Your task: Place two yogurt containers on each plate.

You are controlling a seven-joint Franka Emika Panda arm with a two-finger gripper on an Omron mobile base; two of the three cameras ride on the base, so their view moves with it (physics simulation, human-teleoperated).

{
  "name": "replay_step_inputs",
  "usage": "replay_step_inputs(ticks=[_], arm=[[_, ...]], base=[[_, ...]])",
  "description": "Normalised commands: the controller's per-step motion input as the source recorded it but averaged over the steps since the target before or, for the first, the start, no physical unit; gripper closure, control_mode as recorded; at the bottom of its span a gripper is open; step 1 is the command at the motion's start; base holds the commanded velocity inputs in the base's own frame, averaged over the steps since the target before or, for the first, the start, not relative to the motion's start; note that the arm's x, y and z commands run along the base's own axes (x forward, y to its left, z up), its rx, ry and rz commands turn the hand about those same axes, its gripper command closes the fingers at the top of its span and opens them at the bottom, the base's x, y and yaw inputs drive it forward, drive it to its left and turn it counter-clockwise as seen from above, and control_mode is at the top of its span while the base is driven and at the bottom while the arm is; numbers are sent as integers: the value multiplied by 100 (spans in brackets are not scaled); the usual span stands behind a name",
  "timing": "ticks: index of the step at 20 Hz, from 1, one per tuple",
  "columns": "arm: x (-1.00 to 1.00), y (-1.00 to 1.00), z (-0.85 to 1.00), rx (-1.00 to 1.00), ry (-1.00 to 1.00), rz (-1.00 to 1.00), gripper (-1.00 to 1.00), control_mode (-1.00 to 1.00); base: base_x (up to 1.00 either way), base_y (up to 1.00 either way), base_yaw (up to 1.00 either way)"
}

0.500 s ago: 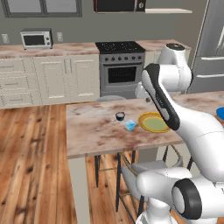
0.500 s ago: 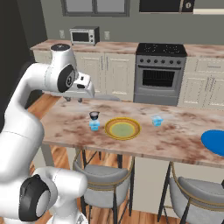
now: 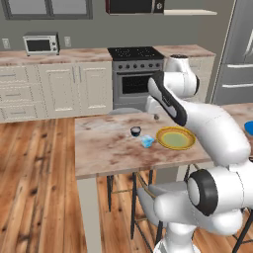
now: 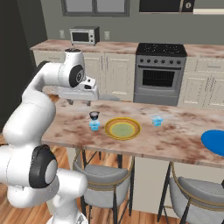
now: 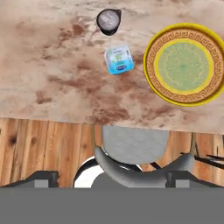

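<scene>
Handling the yogurt containers calls for a light, centred grip: each is judged a small, thin-walled, lightweight cup, easily tipped or crushed, with smooth sides that may slip. In the hand view, the pale-blue cup (image 5: 118, 60) stands on the bench (image 5: 52, 87) at 9 o'clock of the yellow-rimmed plate (image 5: 183, 64), near its rim but not touching it, and the dark round cup (image 5: 108, 21) stands just beside the pale-blue one at its 11 o'clock. In the right base view a second pale-blue cup (image 4: 157, 120) sits at 3 o'clock of that plate, apart from it, and the blue plate (image 4: 215, 141) lies well apart at the right edge of the bench. A 4th cup cannot be located. Both plates are bare, so 0 of 4 placements are judged done. The tool (image 4: 78, 102) hovers above the bench's left end with its jaws spread apart, holding nothing. Recommended grasp: close across the side walls at mid-height, from above, keeping the cup upright.
</scene>
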Motion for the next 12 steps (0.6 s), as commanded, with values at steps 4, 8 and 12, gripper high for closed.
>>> replay_step_inputs(ticks=[4, 8, 12], arm=[[59, 0, -67, -4, 37, 21, -100, -100], [38, 0, -71, 0, 0, 11, -100, -100], [36, 0, -62, 0, 0, 8, -100, -100]], base=[[0, 0, 0], [0, 0, 0], [0, 0, 0]])
